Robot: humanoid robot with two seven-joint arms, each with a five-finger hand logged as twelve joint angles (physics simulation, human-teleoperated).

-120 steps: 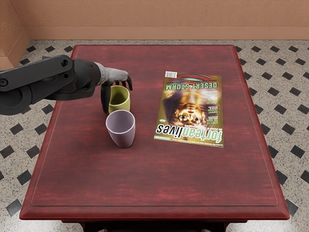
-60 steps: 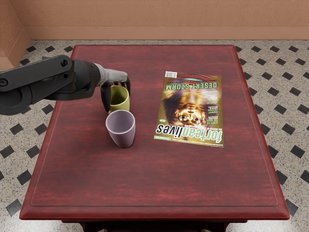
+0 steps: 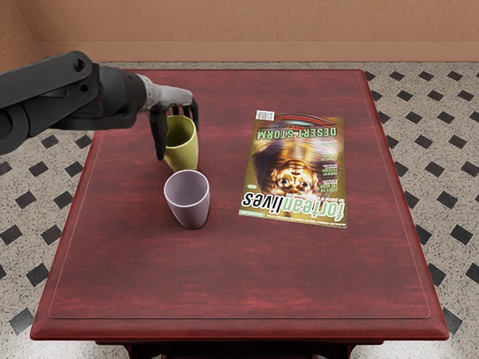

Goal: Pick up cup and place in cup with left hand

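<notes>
"What worries you, starting close in?"

"The lilac cup (image 3: 187,200), standing upright on the table (image 3: 239,299) with its mouth up. I take it as the one to receive the other, and nothing steadies it. If I come in low, I clip its rim and tip it or push it along."

"And the magazine (image 3: 293,172)?"

"It lies flat, well off to the side. I see little trouble there, unless I swing wide."

"Now the yellow-green cup (image 3: 182,146)?"

"Just beyond the lilac one, close behind its rim. It looks raised off the table to me, though I can't be sure how much air is under it. The two seem much the same width, so if I lower it off centre or tilted, its base catches on the lilac rim instead of going in."

"Your grip?"

"My left hand (image 3: 171,96) has it from above, fingers closed about its upper part on both sides. The wall is smooth and narrows downward, so a hold that high could let it swing or slip. My fingertips also hang down outside it; they could strike the lilac rim first. I should raise it more, centre it, then lower slowly and let go early."
</notes>
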